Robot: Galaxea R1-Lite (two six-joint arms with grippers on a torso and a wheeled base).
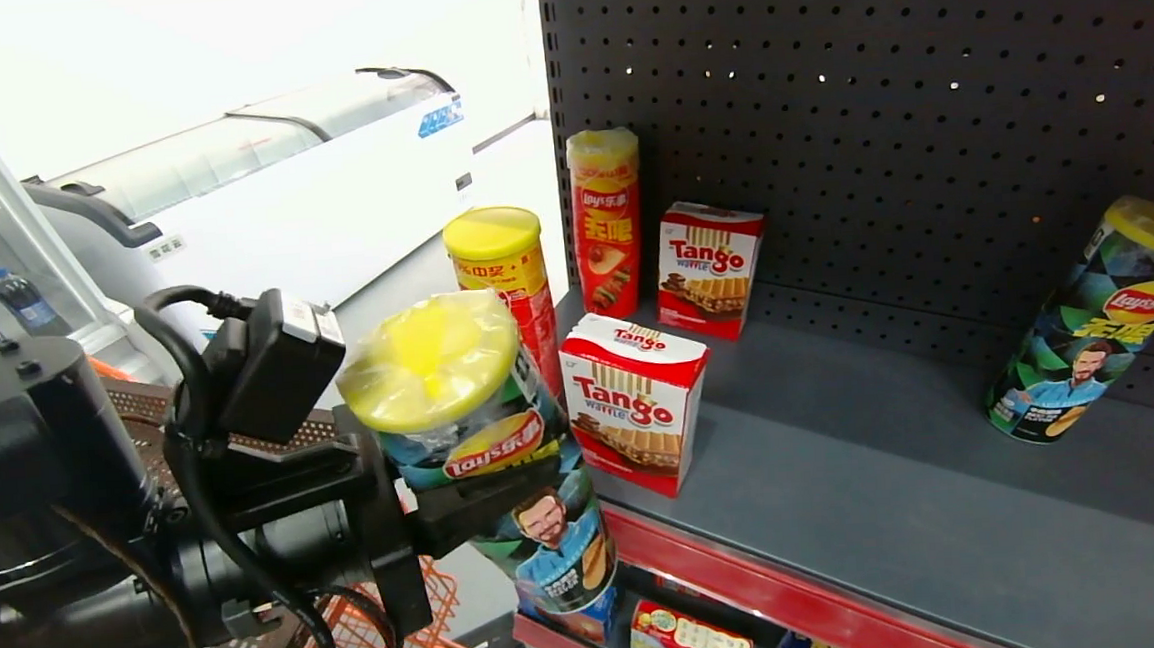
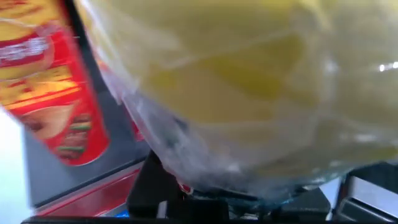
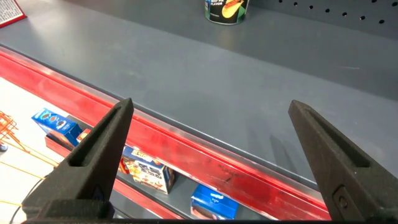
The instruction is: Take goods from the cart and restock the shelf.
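Dark grey shelf (image 1: 897,485) with a red front lip; left gripper (image 1: 452,492) clamped on a blue-green crisp can (image 1: 551,546), yellow lid up, hanging just outside the lip beside a wafer box (image 1: 637,400); right gripper (image 3: 210,106) spread wide over the lip, carrying nothing. Best lift the can above the lip, keep it upright, then set it in the bare stretch between the box and the leaning can (image 1: 1089,333).
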